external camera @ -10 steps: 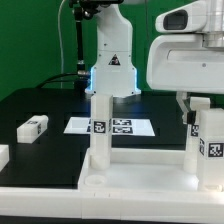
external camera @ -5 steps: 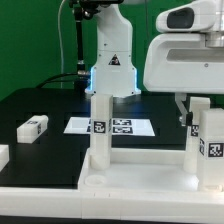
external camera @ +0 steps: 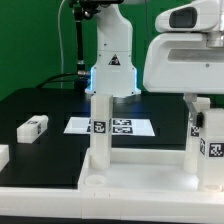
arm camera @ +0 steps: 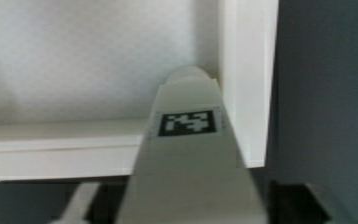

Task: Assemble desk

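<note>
The desk's tabletop lies at the near edge of the black table. Three legs stand upright in it: a middle leg and two legs at the exterior view's right. The gripper hangs over one right leg's top. One dark finger lies against the leg's side, and the other shows on its other side in the wrist view. Whether the leg is clamped cannot be told. The wrist view looks down that tagged leg. A loose leg lies on the table toward the exterior view's left, and the marker board lies behind the desk.
</note>
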`<state>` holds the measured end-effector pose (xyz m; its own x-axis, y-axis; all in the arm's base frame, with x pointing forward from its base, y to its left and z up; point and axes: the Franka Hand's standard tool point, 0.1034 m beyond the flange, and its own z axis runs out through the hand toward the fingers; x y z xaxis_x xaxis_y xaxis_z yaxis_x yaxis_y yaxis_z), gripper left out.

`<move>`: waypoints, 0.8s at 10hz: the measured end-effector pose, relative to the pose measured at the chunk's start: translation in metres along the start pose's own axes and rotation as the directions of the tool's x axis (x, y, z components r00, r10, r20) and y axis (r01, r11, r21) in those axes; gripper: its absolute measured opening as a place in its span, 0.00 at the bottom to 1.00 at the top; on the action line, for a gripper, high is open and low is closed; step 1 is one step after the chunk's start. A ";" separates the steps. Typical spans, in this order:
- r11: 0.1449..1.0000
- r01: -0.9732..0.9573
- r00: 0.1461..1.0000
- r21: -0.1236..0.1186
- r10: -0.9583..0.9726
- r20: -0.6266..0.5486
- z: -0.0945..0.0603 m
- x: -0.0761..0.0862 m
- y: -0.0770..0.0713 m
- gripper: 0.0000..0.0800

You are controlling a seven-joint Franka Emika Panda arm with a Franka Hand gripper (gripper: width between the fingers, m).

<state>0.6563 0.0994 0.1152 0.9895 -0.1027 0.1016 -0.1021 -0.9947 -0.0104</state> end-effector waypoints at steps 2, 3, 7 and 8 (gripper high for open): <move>1.000 -0.015 1.000 0.000 0.015 0.000 0.000 0.000 0.000 0.36; 0.999 -0.035 0.999 0.000 0.035 0.000 0.000 0.000 0.000 0.36; 0.940 -0.340 0.941 0.014 0.340 0.009 0.001 0.001 0.005 0.36; 0.895 -0.446 0.895 0.017 0.446 0.012 0.001 0.001 0.006 0.36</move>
<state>0.6567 0.0934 0.1139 0.8412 -0.5357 0.0741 -0.5313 -0.8442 -0.0715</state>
